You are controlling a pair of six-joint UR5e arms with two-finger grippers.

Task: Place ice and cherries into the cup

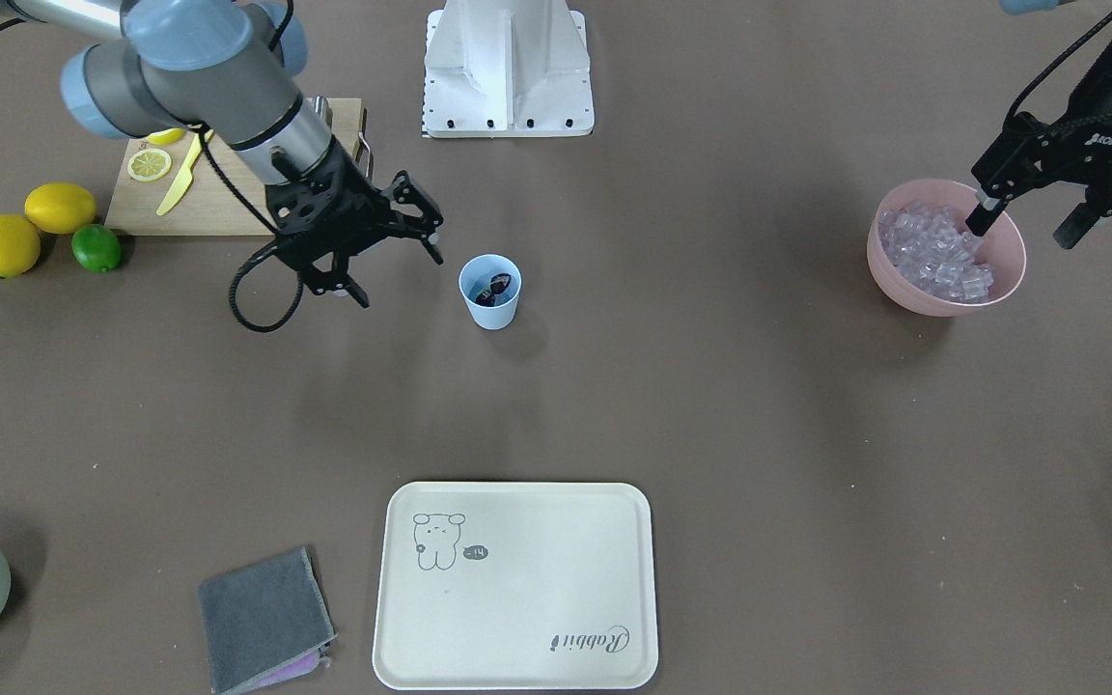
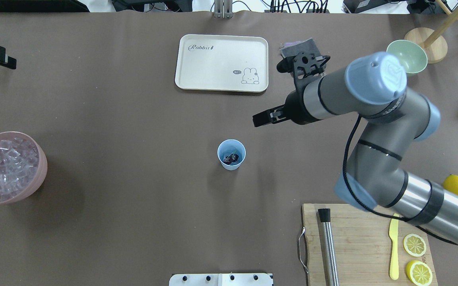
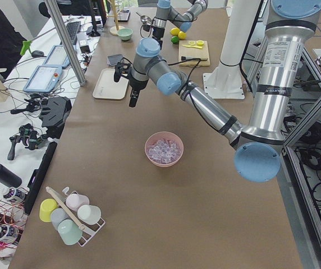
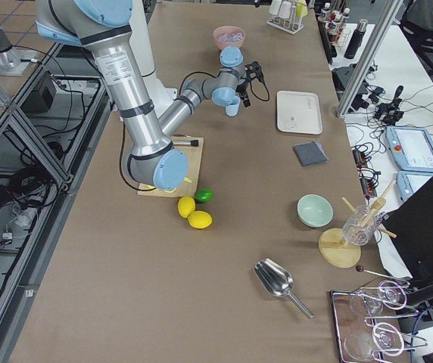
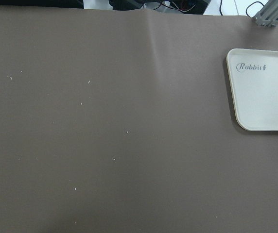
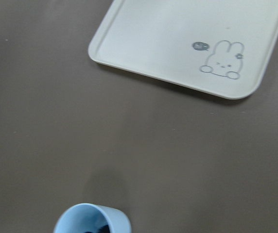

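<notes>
Plainly, the light blue cup (image 1: 491, 311) holds dark red cherries (image 1: 498, 286).

This is a robot lab: two big robot arms (image 3: 273, 61), metal frame bars (image 3: 65, 39), loose cables (image 4: 16, 185) and control screens (image 3: 42, 78).

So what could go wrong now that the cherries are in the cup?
1. The left pincer hangs open high above the pink bowl and off to its side. Closing there would catch only air.
2. The pieces are small and the cup with the cherries stands far off, so one could slip out on the way.
3. The open right pincer sits near the cup and might bump it.
</notes>
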